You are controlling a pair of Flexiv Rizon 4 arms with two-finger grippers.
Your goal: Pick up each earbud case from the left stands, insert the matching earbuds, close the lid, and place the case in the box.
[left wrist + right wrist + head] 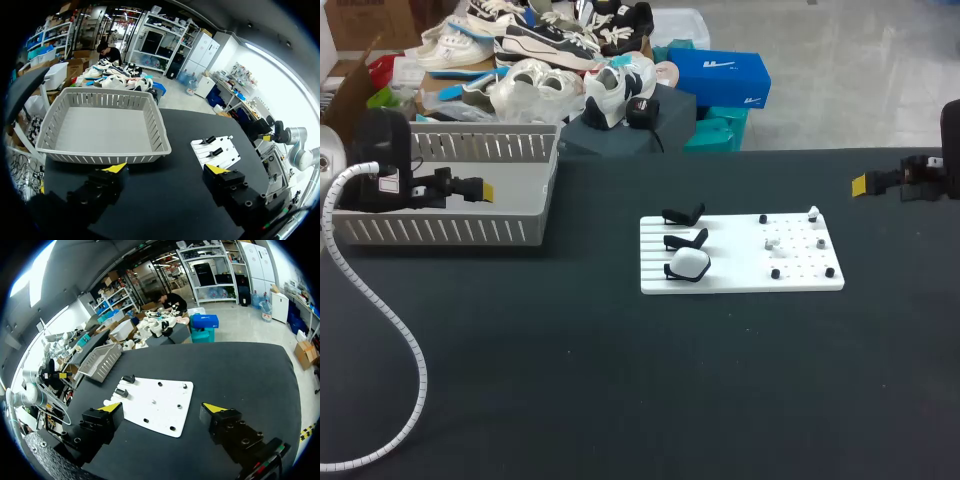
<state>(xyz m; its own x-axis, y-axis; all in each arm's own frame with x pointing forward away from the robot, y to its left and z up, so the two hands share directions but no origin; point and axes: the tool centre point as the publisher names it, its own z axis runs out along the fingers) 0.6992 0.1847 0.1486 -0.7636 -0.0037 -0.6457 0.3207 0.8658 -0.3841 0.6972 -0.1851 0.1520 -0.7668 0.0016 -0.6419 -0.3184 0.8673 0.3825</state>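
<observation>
Left pincer (483, 190) hangs near basket (440, 232), well apart from earbud case (689, 264).

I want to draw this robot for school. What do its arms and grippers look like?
Both arms are mostly black. The left arm carries a white ribbed cable hose that trails from it in a long loop. The right arm shows only its black end. The left gripper and right gripper each have two blocky black fingers with round screw holes and bright yellow wedge tips.
</observation>
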